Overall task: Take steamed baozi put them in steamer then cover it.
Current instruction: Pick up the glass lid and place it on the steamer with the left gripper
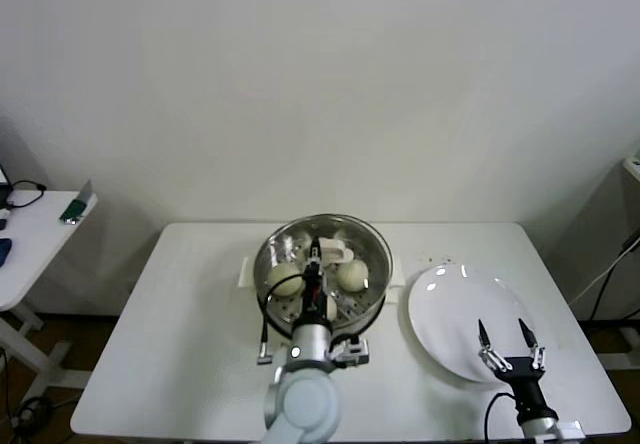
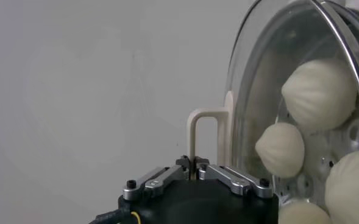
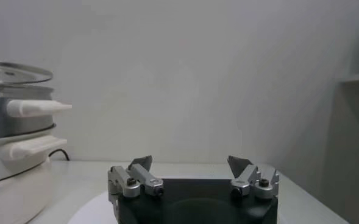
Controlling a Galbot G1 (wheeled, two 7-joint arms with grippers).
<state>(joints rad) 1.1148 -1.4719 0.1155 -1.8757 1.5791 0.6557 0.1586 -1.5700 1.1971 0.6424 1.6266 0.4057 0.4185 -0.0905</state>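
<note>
The steamer (image 1: pixel 322 264) stands at the middle of the table, holding the baozi (image 1: pixel 284 279). The cover (image 2: pixel 258 91) sits level over the pot's mouth; whether it rests on the rim I cannot tell. My left gripper (image 1: pixel 316 254) is above the pot, shut on the cover's cream-white bar handle (image 2: pixel 203 131). In the left wrist view my left gripper (image 2: pixel 195 164) pinches that handle, and several baozi (image 2: pixel 319 94) show through the glass. My right gripper (image 1: pixel 508 336) is open and empty over the white plate (image 1: pixel 450 314). In the right wrist view my right gripper (image 3: pixel 191 164) has the steamer (image 3: pixel 8 122) off to the side.
The white table (image 1: pixel 190 314) bears the steamer and the plate. A second small table (image 1: pixel 30 234) with small items stands at the far left. A wall is close behind.
</note>
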